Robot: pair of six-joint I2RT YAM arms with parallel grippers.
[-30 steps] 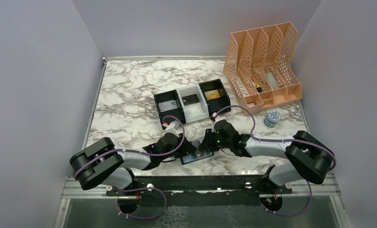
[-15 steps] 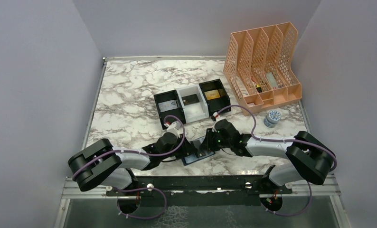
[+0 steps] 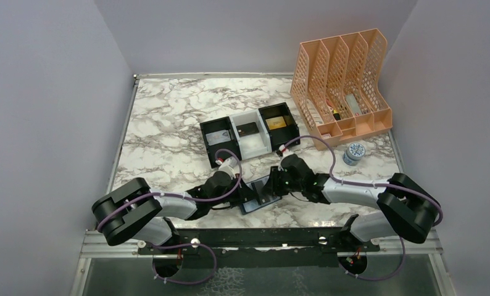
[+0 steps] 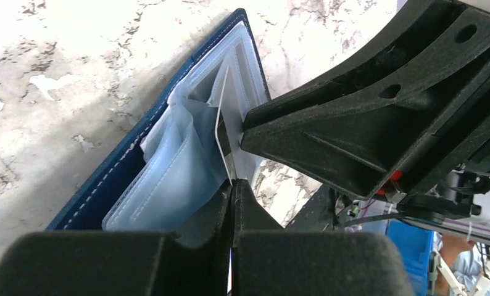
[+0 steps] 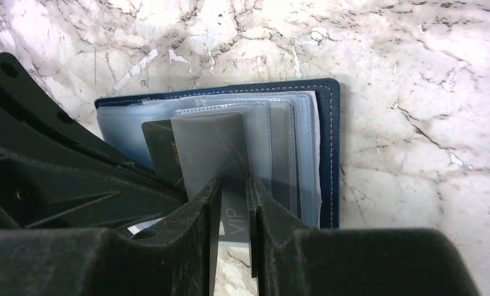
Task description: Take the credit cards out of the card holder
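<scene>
Left gripper (image 4: 232,192), fingers pressed tightly together, pinches the edge of a dark credit card (image 5: 160,145) that sticks out sideways from the card holder (image 5: 329,154). From the left wrist the card shows only as a thin pale line running into the seam between the fingers.

The right gripper (image 5: 233,198) stands with a narrow gap between its fingers (image 5: 210,213), tips set on the pale blue-grey pockets (image 5: 281,148) of the holder, right beside the left gripper's tip.

The navy holder lies open and flat on the marble table (image 3: 168,123), near its front edge, between the two arms.

The letters "VIP" (image 5: 231,227) read in white on a grey surface seen through the gap in the right gripper; no other writing is legible.
</scene>
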